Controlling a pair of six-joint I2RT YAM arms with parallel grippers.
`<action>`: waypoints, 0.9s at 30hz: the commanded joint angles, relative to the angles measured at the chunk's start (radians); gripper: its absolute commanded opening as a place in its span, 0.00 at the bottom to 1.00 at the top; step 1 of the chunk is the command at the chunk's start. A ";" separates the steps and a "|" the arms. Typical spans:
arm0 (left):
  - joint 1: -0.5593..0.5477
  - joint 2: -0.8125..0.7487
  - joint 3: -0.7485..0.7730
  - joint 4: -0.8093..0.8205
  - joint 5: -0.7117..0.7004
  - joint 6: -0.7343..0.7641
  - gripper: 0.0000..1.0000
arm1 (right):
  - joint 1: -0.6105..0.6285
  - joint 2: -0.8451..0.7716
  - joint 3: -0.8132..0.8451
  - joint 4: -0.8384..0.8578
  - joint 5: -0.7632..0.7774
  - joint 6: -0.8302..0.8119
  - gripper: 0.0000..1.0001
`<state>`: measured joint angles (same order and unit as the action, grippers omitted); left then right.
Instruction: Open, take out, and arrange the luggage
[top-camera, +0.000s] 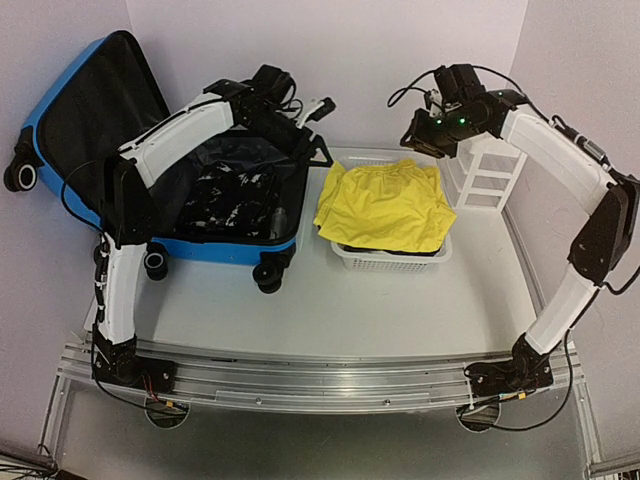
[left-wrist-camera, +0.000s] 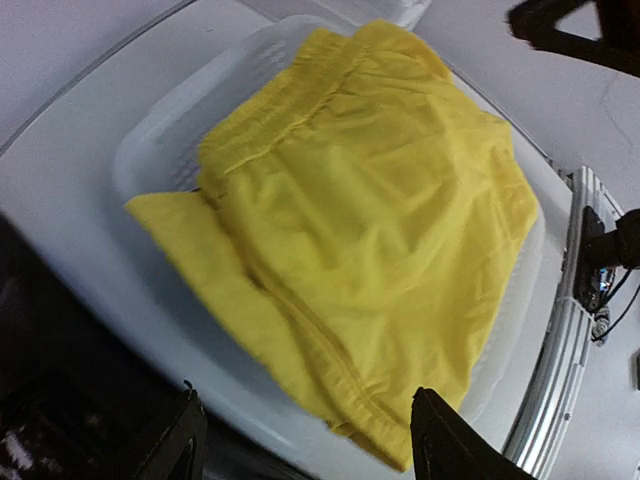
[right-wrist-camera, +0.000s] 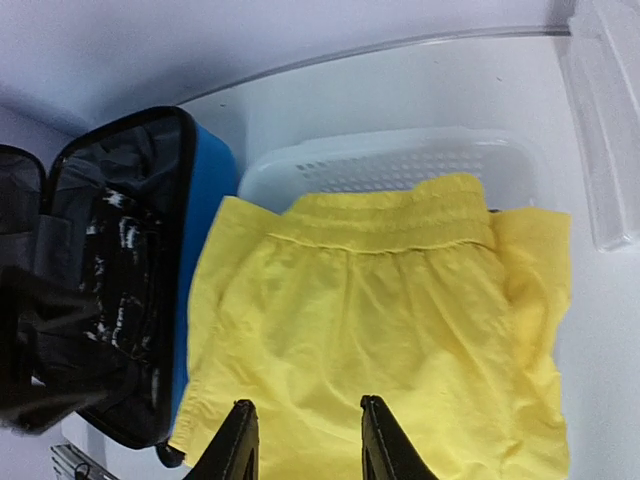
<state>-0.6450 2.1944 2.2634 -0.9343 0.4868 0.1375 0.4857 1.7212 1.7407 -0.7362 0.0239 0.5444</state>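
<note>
No text, label, brand mark or number can be read in any of the views. The white marks on the black soft bag lying inside the open luggage are too blurred to tell whether they are letters or only a pattern. The yellow shorts and the white slatted basket under them show plain surfaces.
</note>
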 joint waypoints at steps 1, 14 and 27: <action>0.204 -0.156 -0.144 0.033 -0.124 -0.067 0.78 | 0.119 0.130 0.144 0.151 -0.056 0.048 0.41; 0.610 -0.238 -0.589 0.131 -0.172 -0.100 0.91 | 0.342 0.788 0.828 0.235 -0.083 0.188 0.57; 0.636 -0.095 -0.660 0.171 -0.150 -0.055 0.89 | 0.456 1.064 0.936 0.217 0.228 0.159 0.57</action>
<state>-0.0157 2.0678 1.6226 -0.7952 0.3105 0.0702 0.9169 2.7254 2.6237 -0.5117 0.1503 0.7082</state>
